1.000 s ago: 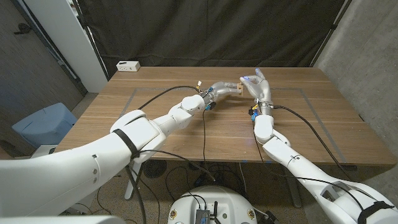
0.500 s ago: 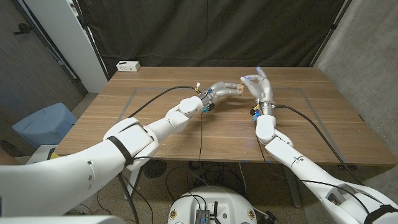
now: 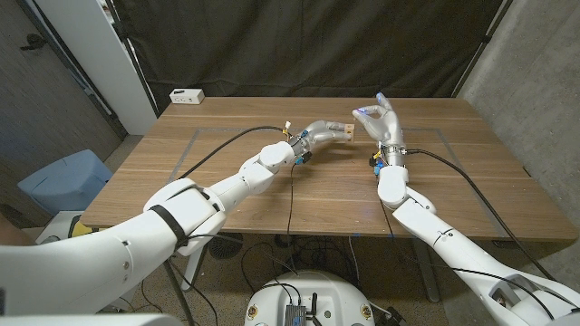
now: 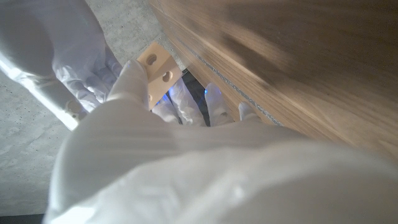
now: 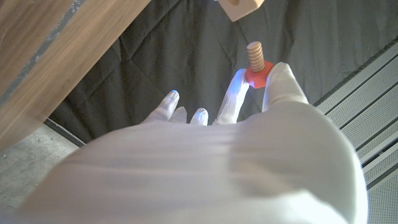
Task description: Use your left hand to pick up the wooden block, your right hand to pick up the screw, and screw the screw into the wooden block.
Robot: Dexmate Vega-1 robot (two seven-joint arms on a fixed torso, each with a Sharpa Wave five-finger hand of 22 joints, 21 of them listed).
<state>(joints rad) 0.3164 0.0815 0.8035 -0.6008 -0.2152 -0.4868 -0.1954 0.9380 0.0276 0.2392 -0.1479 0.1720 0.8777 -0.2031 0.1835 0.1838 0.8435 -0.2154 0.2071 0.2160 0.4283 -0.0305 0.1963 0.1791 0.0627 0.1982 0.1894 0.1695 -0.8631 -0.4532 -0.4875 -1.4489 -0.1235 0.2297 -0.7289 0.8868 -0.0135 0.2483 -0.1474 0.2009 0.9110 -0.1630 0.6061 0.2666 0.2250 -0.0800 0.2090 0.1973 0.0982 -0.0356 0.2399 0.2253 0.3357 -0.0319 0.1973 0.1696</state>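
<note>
Held above the bench (image 3: pixel 272 195), the left robot hand (image 3: pixel 319 132) grips the block (image 3: pixel 347 129) and the right robot hand (image 3: pixel 381 124) pinches the screw (image 5: pixel 256 59); aligning is in hand, and next the thread must meet a hole.

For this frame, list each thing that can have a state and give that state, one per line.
wooden block: held up off the table by the left hand, holes visible in the left wrist view, no screw in it.
screw: pinched by its red head, threaded wooden end free, apart from the block.
left hand: grips the block.
right hand: pinches the screw, other fingers spread.
white box: resting at the table's far corner.
</note>
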